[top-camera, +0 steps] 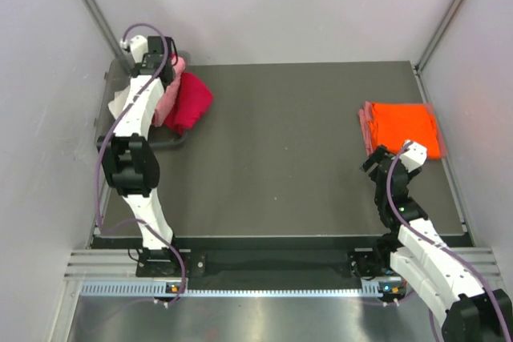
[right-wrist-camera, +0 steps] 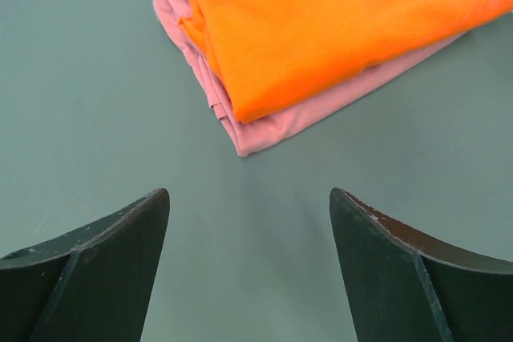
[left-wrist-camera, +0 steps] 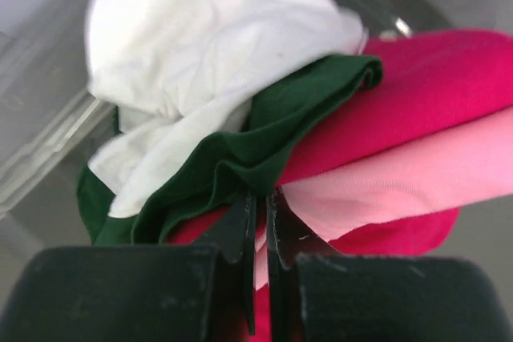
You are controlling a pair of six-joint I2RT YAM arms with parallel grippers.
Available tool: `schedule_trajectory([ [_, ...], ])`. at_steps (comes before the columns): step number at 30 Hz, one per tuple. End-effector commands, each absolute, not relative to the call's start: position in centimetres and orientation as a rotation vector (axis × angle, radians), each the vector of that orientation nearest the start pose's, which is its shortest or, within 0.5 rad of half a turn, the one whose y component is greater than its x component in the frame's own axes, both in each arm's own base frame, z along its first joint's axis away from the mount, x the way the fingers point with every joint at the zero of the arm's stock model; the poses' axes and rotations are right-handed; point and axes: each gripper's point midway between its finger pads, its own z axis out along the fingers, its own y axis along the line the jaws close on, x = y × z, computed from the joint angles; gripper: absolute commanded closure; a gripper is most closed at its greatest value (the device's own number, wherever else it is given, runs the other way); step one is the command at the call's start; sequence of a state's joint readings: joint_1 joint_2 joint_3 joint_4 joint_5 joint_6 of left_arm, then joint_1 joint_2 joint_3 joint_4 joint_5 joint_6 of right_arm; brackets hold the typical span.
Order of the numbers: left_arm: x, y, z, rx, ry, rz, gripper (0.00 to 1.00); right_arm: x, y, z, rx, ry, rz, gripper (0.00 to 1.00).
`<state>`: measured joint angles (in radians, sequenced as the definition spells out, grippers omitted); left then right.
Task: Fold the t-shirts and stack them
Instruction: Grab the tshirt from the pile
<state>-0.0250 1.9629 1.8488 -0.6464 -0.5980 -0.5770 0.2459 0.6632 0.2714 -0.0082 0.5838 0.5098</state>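
1. Top view: reaches to ten o'clock with the left gripper (top-camera: 170, 66), down into the heap in the clear bin (top-camera: 172, 142). Finds the crimson shirt (top-camera: 191, 100) spilling over the bin's three-o'clock side, the pale pink shirt (top-camera: 168, 102) next to it and the cream shirt (top-camera: 119, 103) at nine. Hides the jaws under the wrist here.
2. Same view, three o'clock: shows the orange shirt (top-camera: 405, 127) folded on top of the salmon pink shirt (top-camera: 367, 130) on the table (top-camera: 280, 150). Hangs the right gripper (top-camera: 377, 162) just at their seven o'clock.
3. Left wrist: presses the fingers together right against the heap. Shows a sliver of pink between them, though cannot tell whether cloth is caught. Has the dark green shirt (left-wrist-camera: 272, 134) at twelve, cream at eleven, crimson and pale pink at two.
4. Right wrist: spreads the fingers wide, holding nothing. Puts the orange-on-salmon stack at twelve to one o'clock, clear of both tips.
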Motion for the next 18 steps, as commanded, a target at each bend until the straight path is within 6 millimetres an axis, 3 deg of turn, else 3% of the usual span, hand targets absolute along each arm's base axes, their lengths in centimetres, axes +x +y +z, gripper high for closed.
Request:
schedule_trajectory([
  [1, 48.8, 9.1, 35.4, -0.968, 1.666, 0.293, 1.0, 28.1, -1.4, 13.7, 0.63, 1.736, -0.04, 0.19],
  [7, 43.8, 11.0, 42.9, -1.035, 1.487, 0.343, 1.0, 28.2, -1.3, 13.7, 0.623, 1.738, -0.033, 0.19],
  [10, 41.5, 13.1, 43.2, -1.095, 1.417, 0.414, 1.0, 28.2, -1.2, 13.7, 0.62, 1.74, -0.034, 0.19],
  [12, 41.7, 13.4, 42.0, -1.101, 1.416, 0.42, 1.0, 28.2, -1.2, 13.6, 0.618, 1.743, -0.032, 0.19],
  [15, 42.5, 14.7, 35.3, -1.163, 1.546, 0.438, 1.0, 28.2, -1.1, 13.5, 0.614, 1.749, -0.031, 0.19],
  [18, 45.1, 15.9, 27.9, -1.192, 1.757, 0.35, 1.0, 28.3, -1.1, 13.6, 0.614, 1.748, -0.031, 0.19],
])
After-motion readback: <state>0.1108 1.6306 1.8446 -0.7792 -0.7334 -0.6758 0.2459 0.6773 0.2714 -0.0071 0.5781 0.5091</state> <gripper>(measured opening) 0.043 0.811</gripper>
